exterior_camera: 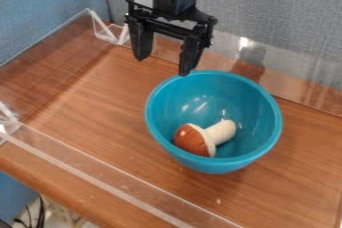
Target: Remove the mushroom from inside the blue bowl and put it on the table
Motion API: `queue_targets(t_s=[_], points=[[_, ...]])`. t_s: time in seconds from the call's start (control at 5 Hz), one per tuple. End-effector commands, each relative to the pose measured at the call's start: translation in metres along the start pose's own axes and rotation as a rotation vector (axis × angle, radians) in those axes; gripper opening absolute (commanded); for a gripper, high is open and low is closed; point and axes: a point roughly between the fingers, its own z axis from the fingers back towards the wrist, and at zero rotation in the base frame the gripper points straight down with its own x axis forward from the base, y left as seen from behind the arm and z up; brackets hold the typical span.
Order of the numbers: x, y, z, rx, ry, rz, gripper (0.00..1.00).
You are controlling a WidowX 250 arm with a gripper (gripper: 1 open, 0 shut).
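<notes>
The blue bowl (214, 120) stands on the table (80, 102), right of centre and toward the front. The mushroom (202, 136) lies on its side at the bowl's bottom, its orange-brown cap to the left and its cream stem pointing right. My gripper (164, 63) hangs pointing down above the bowl's back-left rim, black fingers (190, 54) spread wide. It is open, with nothing between the fingers, and sits higher than the mushroom and apart from it.
Low clear acrylic walls (80, 157) run along the table's front, left and back edges. A blue partition (54, 12) stands behind on the left. Bare wood lies left of the bowl and in front of it.
</notes>
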Motion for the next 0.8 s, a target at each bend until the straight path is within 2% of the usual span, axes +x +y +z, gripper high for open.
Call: queue_targets(t_s=[0.0,0.2,0.4,0.6], points=[[0.001,-0.016,-0.006,-0.004,0.006,-0.082,1.00],[0.011,-0.042,-0.014,-0.010,0.015,-0.171,1.00],[0.024,-0.068,-0.034,-0.014,0.018,-0.286,1.00],[0.033,-0.083,-0.065,-0.021,0.030,-0.321,1.00]])
